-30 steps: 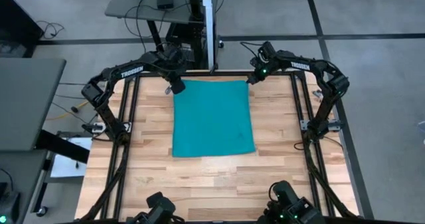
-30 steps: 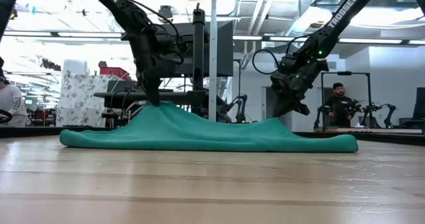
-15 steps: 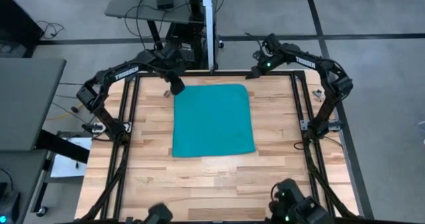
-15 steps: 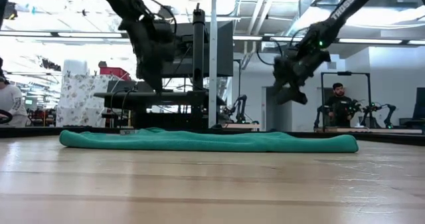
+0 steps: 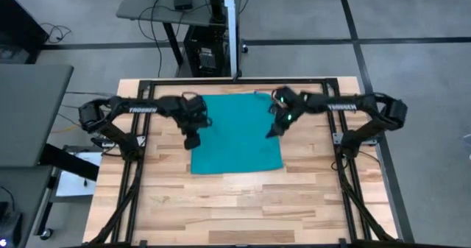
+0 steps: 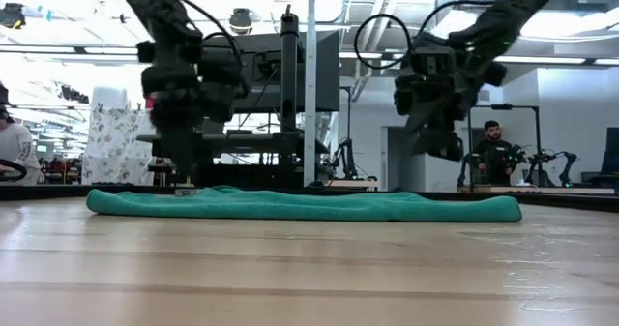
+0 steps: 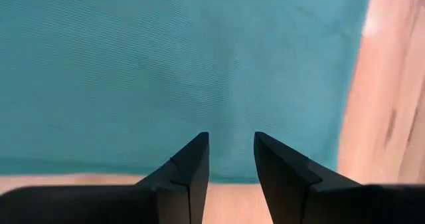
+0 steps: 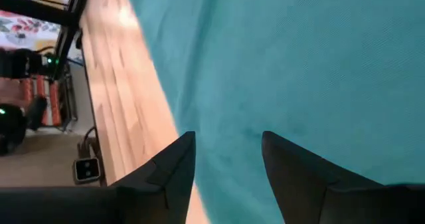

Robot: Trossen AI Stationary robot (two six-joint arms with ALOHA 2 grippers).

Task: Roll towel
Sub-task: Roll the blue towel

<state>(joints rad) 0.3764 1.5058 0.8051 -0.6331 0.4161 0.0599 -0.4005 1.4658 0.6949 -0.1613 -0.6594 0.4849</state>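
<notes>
The teal towel lies spread flat on the wooden table, its long sides running near to far; in the low view it is a low flat band. My left gripper is open above the towel's left edge, about halfway along it; its fingers point down at the cloth just inside that edge. My right gripper is open above the towel's right edge, also pointing down. In the low view the right gripper hangs clear above the towel.
A black frame runs along the table's left, right and far sides. Bare wood lies between the towel and the near edge. Beyond the table a person sits at another robot station.
My left gripper has let go of the towel's far left corner, which has dropped flat on the table. Both grippers have risen, then moved toward the near edge along the towel's two sides and come down over its side edges.
</notes>
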